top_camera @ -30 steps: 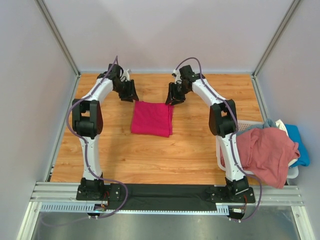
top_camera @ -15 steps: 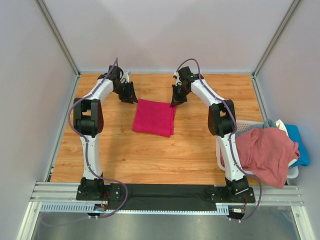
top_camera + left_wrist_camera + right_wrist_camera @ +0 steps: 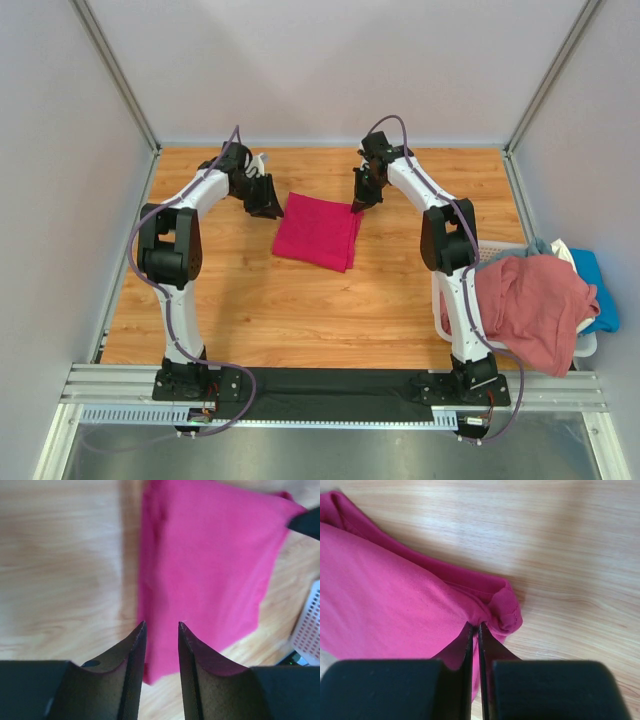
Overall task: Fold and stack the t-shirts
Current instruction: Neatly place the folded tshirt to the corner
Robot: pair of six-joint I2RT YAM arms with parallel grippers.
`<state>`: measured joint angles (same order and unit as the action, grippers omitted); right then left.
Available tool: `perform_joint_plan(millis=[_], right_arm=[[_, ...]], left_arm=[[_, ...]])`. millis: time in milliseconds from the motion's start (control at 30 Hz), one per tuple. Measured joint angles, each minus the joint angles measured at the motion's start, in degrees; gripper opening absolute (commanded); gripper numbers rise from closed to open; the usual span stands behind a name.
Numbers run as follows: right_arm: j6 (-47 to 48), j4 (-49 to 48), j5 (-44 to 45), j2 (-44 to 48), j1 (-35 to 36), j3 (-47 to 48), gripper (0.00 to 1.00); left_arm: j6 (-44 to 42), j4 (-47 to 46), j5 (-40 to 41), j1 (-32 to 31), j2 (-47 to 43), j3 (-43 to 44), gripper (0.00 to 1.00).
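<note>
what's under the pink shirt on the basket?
Pink shirt drapes over the basket and its near rim. Blue shirt pokes out on the right, whitish cloth at the back. The rest of the basket's inside is covered, so can't tell.

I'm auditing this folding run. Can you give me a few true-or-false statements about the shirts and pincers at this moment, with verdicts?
1. The right pincer is closed on a corner of the magenta shirt. True.
2. The left pincer is clamped on that shirt too. False: its jaws stand apart at the shirt's edge.
3. The magenta shirt lies fully spread out on the table. False: it is folded into a compact rectangle.
4. A dusty pink shirt hangs over the basket. True.
</note>
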<state>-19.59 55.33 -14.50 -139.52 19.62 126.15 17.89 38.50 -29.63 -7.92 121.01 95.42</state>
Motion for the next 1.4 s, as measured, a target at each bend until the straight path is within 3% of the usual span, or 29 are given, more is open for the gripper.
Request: perform_joint_plan(millis=[167,333,467,667,933,1233,1400], right_arm=[[-0.1,0.0,0.8,0.0,-1.2,-0.7,0.14],[0.2,0.6,1.6,0.0,-3.1,-0.5,0.27],[1.4,2.2,3.5,0.1,-4.1,0.6,0.52],[3.2,1.6,5.1,6.4,-4.4,-7.9,0.74],[1.1,-4.9,-0.6,10.7,-4.4,-15.5,0.76],[-4.2,-11.7,-4.3,9.0,-4.3,-16.1,0.7],[-6.6,-12.9,-4.8,6.8,-4.0,-15.6,0.69]], left_arm=[[2.8,-3.9,-1.5,-4.9,-6.8,-6.9,0.37],[3.9,-4.6,-1.7,-6.3,-7.1,-9.6,0.35],[4.6,-4.9,-0.7,-5.5,-7.9,-12.7,0.39],[5.2,-4.0,1.0,-5.1,-16.7,-15.0,0.42],[5.7,-4.2,0.4,-5.1,-32.6,-19.6,0.42],[7.5,-2.8,-0.3,-5.1,-42.3,-33.0,0.43],[7.8,-2.0,-0.3,-5.2,-47.6,-34.4,0.43]])
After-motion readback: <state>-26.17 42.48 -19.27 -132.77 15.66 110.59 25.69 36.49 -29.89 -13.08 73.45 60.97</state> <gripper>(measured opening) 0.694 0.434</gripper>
